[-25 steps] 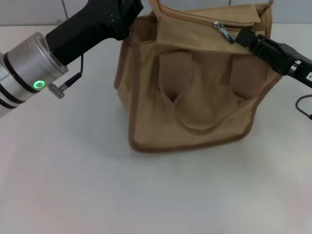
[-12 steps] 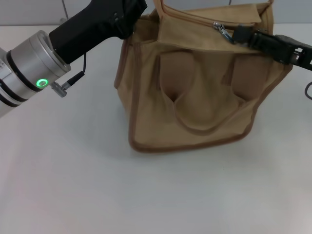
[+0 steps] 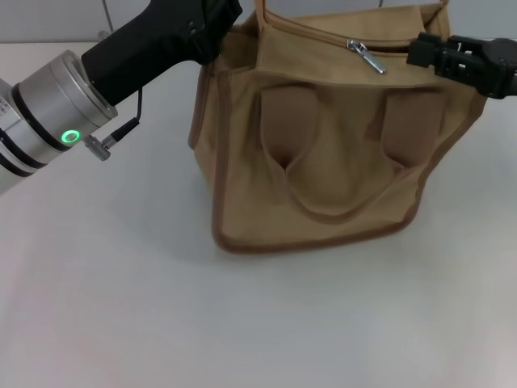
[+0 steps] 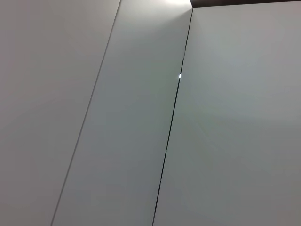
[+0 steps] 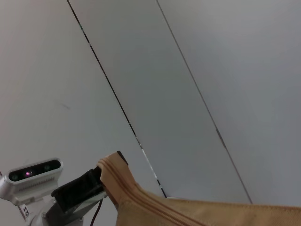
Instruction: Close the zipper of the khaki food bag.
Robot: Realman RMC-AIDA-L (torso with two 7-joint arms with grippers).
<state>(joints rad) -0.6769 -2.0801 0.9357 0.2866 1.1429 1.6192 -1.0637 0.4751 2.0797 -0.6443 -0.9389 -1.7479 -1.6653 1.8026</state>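
The khaki food bag (image 3: 323, 162) stands upright in the middle of the table, its loop handle hanging down the front. The zipper (image 3: 311, 32) runs along the top, and its silver pull tab (image 3: 367, 58) lies loose toward the right end. My left gripper (image 3: 220, 28) is at the bag's top left corner, shut on the fabric there. It also shows in the right wrist view (image 5: 80, 190), beside the bag's end (image 5: 110, 174). My right gripper (image 3: 420, 50) hovers at the bag's top right, a little right of the pull tab, open and holding nothing.
The white table (image 3: 121, 307) spreads in front and to the left of the bag. A pale panelled wall (image 4: 141, 117) stands behind. The left arm's silver wrist section with a green light (image 3: 71, 136) reaches in from the left.
My right gripper has drawn back from the pull tab to the right and slightly up. The tab lies free on the bag. The left arm holds still.
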